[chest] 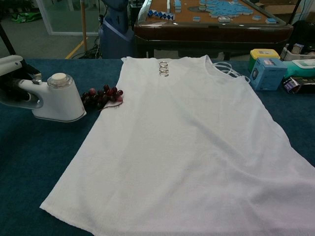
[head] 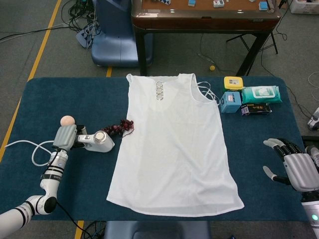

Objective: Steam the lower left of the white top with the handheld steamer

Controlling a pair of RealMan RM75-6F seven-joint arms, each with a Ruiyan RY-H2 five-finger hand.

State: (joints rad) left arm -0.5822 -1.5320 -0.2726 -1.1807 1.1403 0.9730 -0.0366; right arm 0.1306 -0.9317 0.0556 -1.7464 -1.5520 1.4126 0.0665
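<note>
The white sleeveless top (head: 174,144) (chest: 187,142) lies flat in the middle of the blue table. My left hand (head: 65,137) (chest: 11,81) grips the handle of the white handheld steamer (head: 99,142) (chest: 55,98), which hangs just left of the top's left edge, beside a bunch of dark grapes (head: 118,128) (chest: 101,96). The steamer's white cord (head: 30,149) loops off to the left. At the table's right edge my right hand (head: 294,167) hovers open with fingers spread, holding nothing; the chest view does not show it.
A peach ball (head: 67,121) sits behind the left hand. A yellow box (head: 233,82), a blue box (head: 231,102), a wipes pack (head: 260,94) and a dark packet (head: 256,109) stand at the back right. A wooden table (head: 204,15) stands beyond.
</note>
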